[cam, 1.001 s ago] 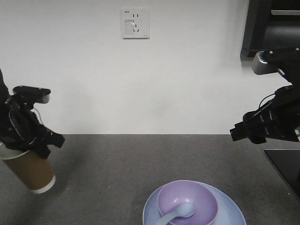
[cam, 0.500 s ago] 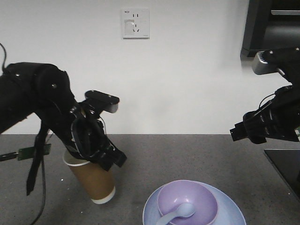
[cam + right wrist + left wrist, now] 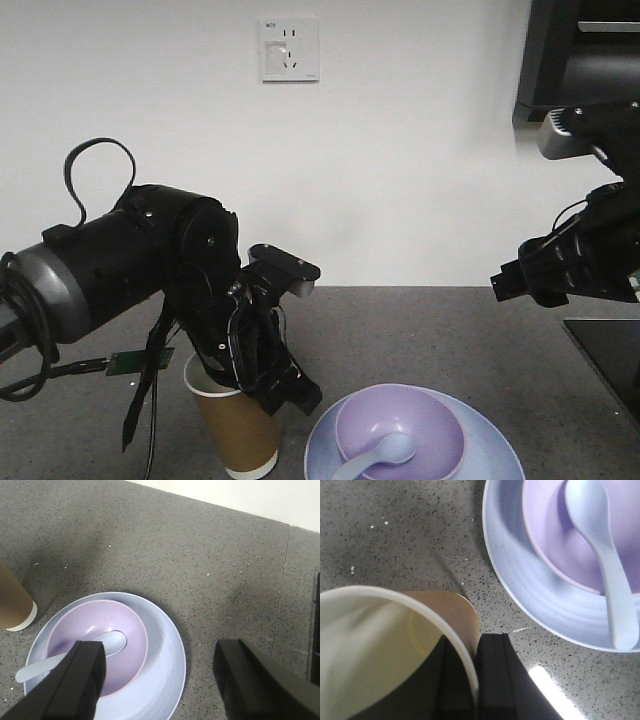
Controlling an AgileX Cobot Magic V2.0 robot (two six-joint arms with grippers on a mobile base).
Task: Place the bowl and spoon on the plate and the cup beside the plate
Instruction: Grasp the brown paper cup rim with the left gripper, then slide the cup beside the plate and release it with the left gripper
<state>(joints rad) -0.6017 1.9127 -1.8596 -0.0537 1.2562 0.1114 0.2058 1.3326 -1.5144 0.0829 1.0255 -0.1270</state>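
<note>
Cup (image 3: 240,428), brown paper with a white base band, is being held tilted on the grey speckled countertop (image 3: 420,335), its base at or just above the surface; contact cannot be told. It is sitting just beside the plate (image 3: 495,450), at about 9 o'clock of it, the two apart by a narrow strip of counter. The cup's rim is being pinched by the left gripper (image 3: 472,680): in the left wrist view one black finger is seen inside the white wall and the other (image 3: 497,677) outside it. The plate, pale blue and shallow, is being occupied by the lavender bowl (image 3: 400,430), which is seated at its centre. The spoon (image 3: 70,655) is being carried in the bowl, scoop down inside, handle lying over the rim toward 8 o'clock in the right wrist view and overhanging the plate. The right gripper (image 3: 160,690) is being held high above the counter, well apart from the plate, at about 2 o'clock of it in the front view; its fingers (image 3: 75,690) are spread wide, nothing between them. A white wall socket (image 3: 289,49) is being shown on the wall at 12 o'clock.
</note>
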